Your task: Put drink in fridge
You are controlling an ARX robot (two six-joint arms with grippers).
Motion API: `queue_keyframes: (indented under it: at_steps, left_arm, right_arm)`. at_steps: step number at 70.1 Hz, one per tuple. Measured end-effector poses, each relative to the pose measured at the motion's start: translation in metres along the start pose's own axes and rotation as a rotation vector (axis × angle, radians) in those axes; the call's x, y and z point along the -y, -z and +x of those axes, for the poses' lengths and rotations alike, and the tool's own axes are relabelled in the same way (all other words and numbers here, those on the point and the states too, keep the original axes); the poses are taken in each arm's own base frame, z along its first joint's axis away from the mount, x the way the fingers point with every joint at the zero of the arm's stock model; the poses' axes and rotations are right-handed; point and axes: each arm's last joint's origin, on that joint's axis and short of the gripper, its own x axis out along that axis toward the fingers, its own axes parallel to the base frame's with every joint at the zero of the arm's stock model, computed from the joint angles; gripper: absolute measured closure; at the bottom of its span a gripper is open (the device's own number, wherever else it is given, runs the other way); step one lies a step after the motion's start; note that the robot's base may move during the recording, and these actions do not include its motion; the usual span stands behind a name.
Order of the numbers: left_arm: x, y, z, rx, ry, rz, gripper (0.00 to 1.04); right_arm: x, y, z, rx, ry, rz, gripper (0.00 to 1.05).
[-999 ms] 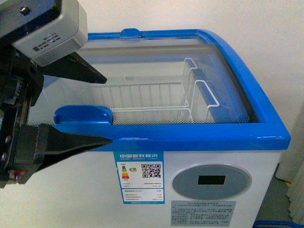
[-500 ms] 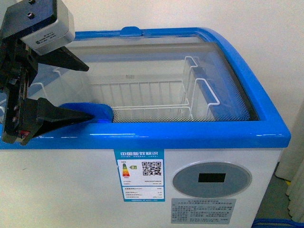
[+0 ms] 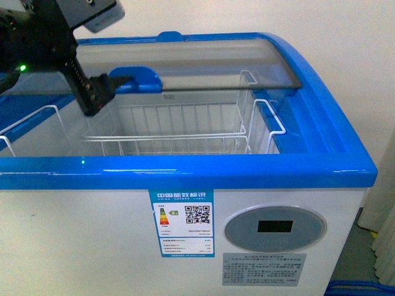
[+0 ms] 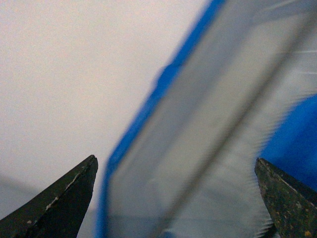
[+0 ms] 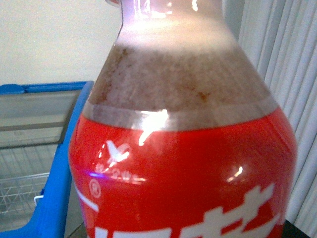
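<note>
The fridge [image 3: 185, 169] is a white chest cooler with a glossy blue rim and an oval grey display [image 3: 274, 229]. Its curved glass lid [image 3: 203, 68] is slid to the far side, uncovering white wire baskets [image 3: 179, 126]. My left gripper [image 3: 106, 92] is open, its fingers at the lid's blue handle [image 3: 139, 79]. The left wrist view is blurred and shows the glass lid [image 4: 208, 148] between the dark fingertips [image 4: 69, 198]. The drink [image 5: 183, 148], amber liquid with a red label, fills the right wrist view, held by my shut right gripper. Its cap is out of view. The fridge's blue rim [image 5: 54, 188] is beside it.
A blue energy label [image 3: 183, 222] and a grey sticker [image 3: 264, 268] are on the fridge front. A white wall stands behind. A pale curtain [image 5: 280, 54] hangs to the right, also at the front view's edge [image 3: 379, 222].
My left gripper has pushed the blue handle and glass lid away to the far side. The near half of the fridge, covered a second ago, is now open over the baskets.
</note>
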Motion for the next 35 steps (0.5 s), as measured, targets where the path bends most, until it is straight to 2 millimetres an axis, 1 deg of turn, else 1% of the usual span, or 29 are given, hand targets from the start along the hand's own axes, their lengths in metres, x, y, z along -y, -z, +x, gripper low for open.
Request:
queue_keyframes:
  at_steps: [3,4,8,11,14,17,20,23,25,26,29,30,33,34,35]
  left_arm:
    - [-0.011,-0.002,0.003,-0.021,-0.076,-0.049,0.08]
    - [-0.018,-0.004,0.003,-0.032,-0.117,-0.083,0.08]
    - [-0.030,-0.008,0.002,-0.043,-0.181,-0.165,0.08]
    - [-0.039,-0.012,0.000,-0.041,-0.199,-0.228,0.08]
    - [-0.042,-0.014,-0.003,-0.054,-0.202,-0.283,0.08]
    - [-0.044,-0.016,-0.009,-0.066,-0.174,-0.382,0.08]
    - [-0.039,-0.016,-0.020,-0.112,-0.118,-0.504,0.08]
    - [-0.031,-0.017,-0.037,-0.164,-0.029,-0.620,0.08]
    - [-0.028,-0.017,-0.044,-0.177,0.002,-0.655,0.08]
    - [-0.025,-0.017,-0.052,-0.191,0.029,-0.690,0.08]
    - [-0.022,-0.018,-0.065,-0.207,0.067,-0.738,0.08]
    - [-0.020,-0.019,-0.074,-0.219,0.089,-0.771,0.08]
    - [-0.018,-0.021,-0.089,-0.235,0.118,-0.819,0.08]
    - [-0.016,-0.022,-0.099,-0.243,0.135,-0.850,0.08]
    - [-0.016,-0.023,-0.104,-0.245,0.144,-0.864,0.08]
  right_arm:
    - [0.000,0.000,0.000,0.000,-0.001,0.000,0.67]
    - [0.000,0.000,0.000,0.000,-0.001,0.000,0.67]
    - [0.000,0.000,0.000,0.000,0.001,0.000,0.67]
    - [0.000,0.000,0.000,0.000,0.002,0.000,0.67]
    - [0.000,0.000,0.000,0.000,0.001,0.000,0.67]
    - [0.000,0.000,0.000,0.000,0.000,0.000,0.67]
    - [0.000,0.000,0.000,0.000,-0.002,0.000,0.67]
    - [0.000,0.000,0.000,0.000,-0.002,0.000,0.67]
    - [0.000,0.000,0.000,0.000,-0.001,0.000,0.67]
    - [0.000,0.000,0.000,0.000,0.000,0.000,0.67]
    - [0.000,0.000,0.000,0.000,0.001,0.000,0.67]
    - [0.000,0.000,0.000,0.000,0.001,0.000,0.67]
    - [0.000,0.000,0.000,0.000,0.000,0.000,0.67]
    - [0.000,0.000,0.000,0.000,0.000,0.000,0.67]
    - [0.000,0.000,0.000,0.000,0.000,0.000,0.67]
